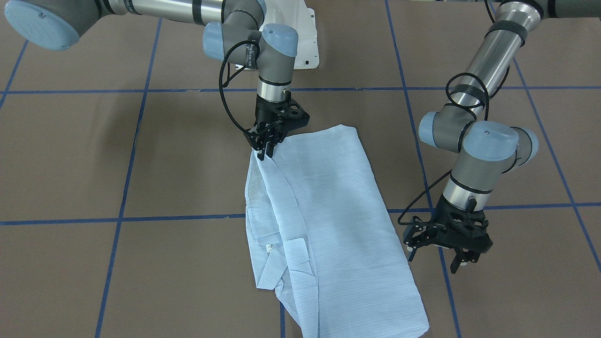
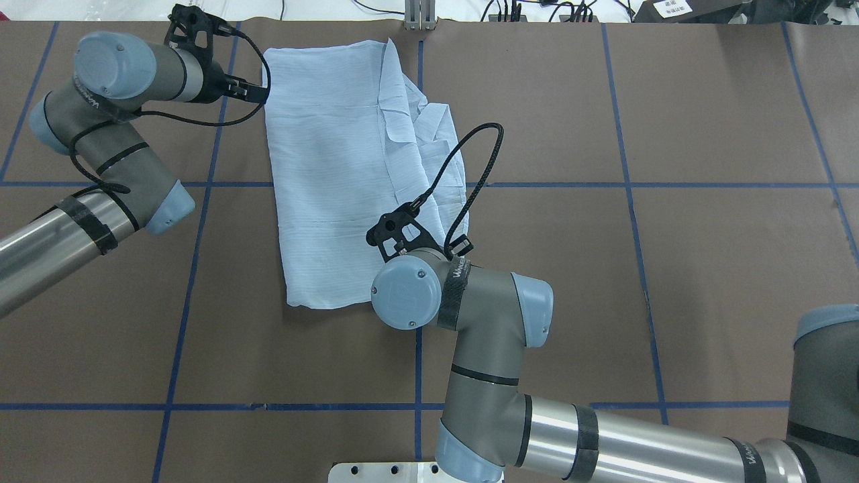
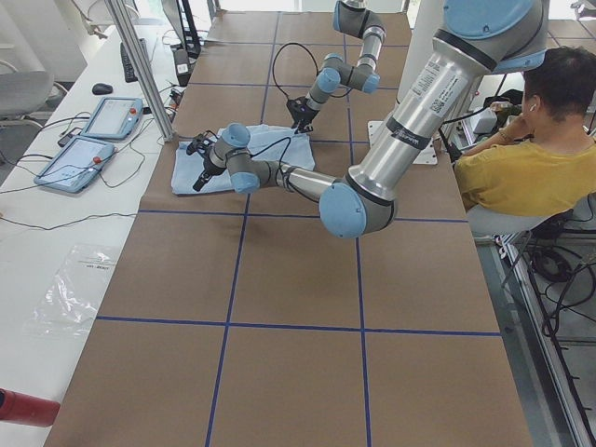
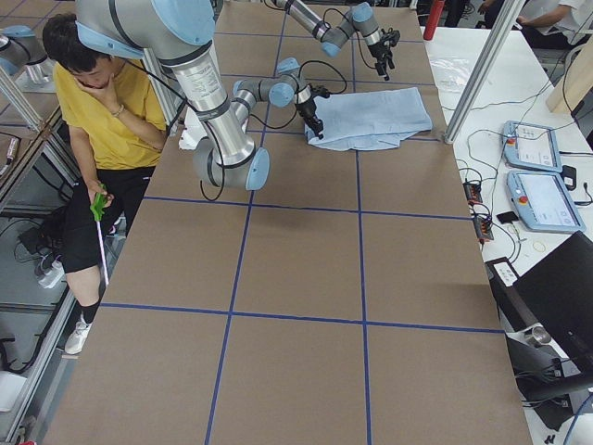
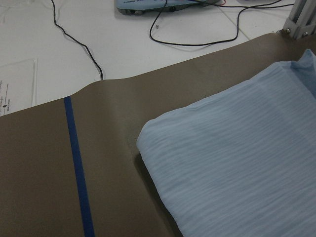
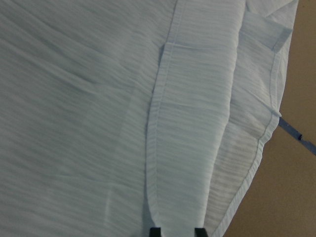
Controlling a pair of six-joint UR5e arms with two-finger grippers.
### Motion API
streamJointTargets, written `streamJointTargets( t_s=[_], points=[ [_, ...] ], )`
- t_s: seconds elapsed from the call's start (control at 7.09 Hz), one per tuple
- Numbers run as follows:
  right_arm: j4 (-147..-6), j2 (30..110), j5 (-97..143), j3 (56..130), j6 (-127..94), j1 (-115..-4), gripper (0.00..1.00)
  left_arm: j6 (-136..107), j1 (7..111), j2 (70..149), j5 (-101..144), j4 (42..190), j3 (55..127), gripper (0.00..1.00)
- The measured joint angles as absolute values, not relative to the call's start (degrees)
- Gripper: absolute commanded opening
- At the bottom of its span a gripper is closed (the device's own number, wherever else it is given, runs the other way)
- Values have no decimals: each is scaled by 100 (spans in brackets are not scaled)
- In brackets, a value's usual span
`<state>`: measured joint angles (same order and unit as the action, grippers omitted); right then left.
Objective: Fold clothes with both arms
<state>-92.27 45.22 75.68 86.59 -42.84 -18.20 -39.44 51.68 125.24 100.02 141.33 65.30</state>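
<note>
Right gripper [image 1: 267, 146]: still closing, partly open, at a hem corner of the shirt [image 1: 328, 211]. Left gripper [image 1: 434, 258]: spread, hung just beside the far corner, off the cloth. Lay folded lengthwise on the table [image 1: 141, 164]. Judged mid-fold; likely needed a left grasp next.

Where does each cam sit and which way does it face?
Front-facing: across table, faces base; left gripper view-right, right gripper on shirt.
Overhead: behind base, looking down; left arm, right arm.
Exterior left: table's left end; left arm near.
Exterior right: opposite end; right arm near.
Left wrist: shirt corner; no fingers.
Right wrist: over shirt; fingertips at bottom.
Shared: shirt in all.
</note>
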Motion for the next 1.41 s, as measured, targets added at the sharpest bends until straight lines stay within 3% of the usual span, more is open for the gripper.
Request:
streamJointTargets(
  t_s=[0.7,0.99,1.13,1.27,1.41],
  points=[
    [-9166,4555,7587,8746,-4405,-1937,0,-3946,5142,12529,10002,14133,6525,100],
    [-9165,4940,7646,9115,-4715,-2156,0,-3981,5113,12528,10002,14133,6524,100],
    [-9103,5305,7660,9418,-5119,-2193,15,-4023,5085,12526,10002,14135,6527,100],
    [-8886,5659,7668,9624,-5588,-2189,99,-4053,5057,12525,10002,14139,6529,100],
    [-8568,5928,7669,9688,-5956,-2169,100,-4074,5036,12525,10002,14141,6530,100]
  ],
)
